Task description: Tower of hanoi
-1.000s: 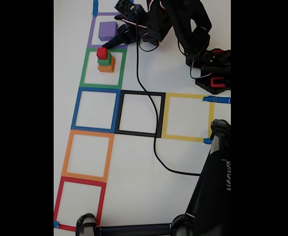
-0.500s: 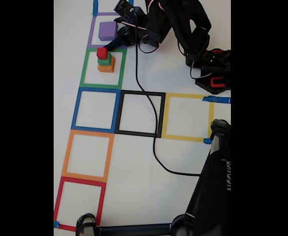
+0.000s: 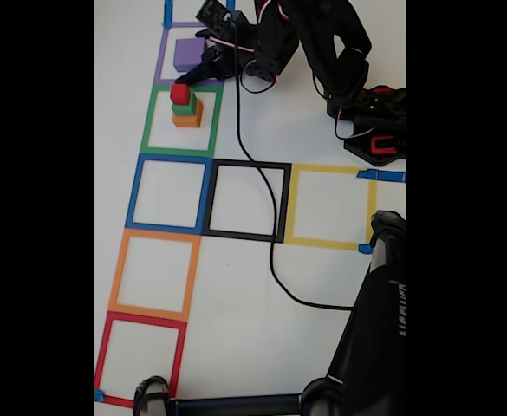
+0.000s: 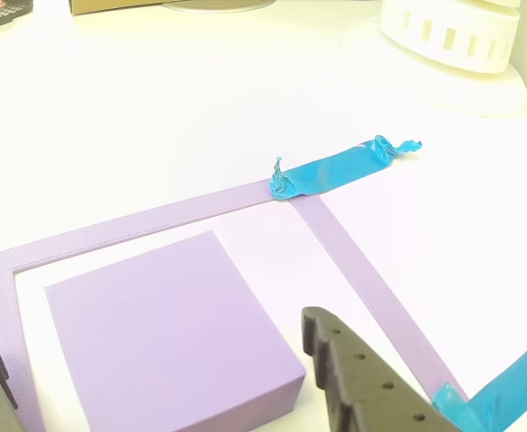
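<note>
A purple block (image 3: pixel 189 54) lies in the purple taped square (image 3: pixel 161 56) at the top of the fixed view. Just below it, in the green square (image 3: pixel 150 121), stands a stack: red cube (image 3: pixel 180 93) on a green cube (image 3: pixel 184 107) on an orange one (image 3: pixel 187 118). My gripper (image 3: pixel 200 69) hangs at the purple block's lower right edge. In the other view the purple block (image 4: pixel 164 333) lies between my spread fingers (image 4: pixel 362 387), and the gripper (image 4: pixel 173 391) is open with nothing held.
Blue (image 3: pixel 138 191), black (image 3: pixel 244 165), yellow (image 3: pixel 292 204), orange (image 3: pixel 119 277) and red (image 3: pixel 106 347) taped squares run down the white table. A black cable (image 3: pixel 244 147) crosses it. The arm base (image 3: pixel 376 130) sits at right, a black stand (image 3: pixel 379 329) at lower right.
My gripper has moved slightly left in the fixed view, closer beside the purple block. The blocks have not moved.
</note>
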Tool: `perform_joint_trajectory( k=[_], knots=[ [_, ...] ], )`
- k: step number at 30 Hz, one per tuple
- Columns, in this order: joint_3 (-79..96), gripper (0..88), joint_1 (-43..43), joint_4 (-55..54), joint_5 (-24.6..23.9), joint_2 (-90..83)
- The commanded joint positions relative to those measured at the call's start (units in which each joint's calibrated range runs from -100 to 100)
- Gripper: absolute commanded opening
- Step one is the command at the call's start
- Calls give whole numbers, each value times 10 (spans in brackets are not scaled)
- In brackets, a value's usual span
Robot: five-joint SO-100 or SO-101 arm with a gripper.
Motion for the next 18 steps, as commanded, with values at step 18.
perform_joint_trajectory(
  k=[18],
  knots=[
    [-18,256,2,0,0,10]
  ],
)
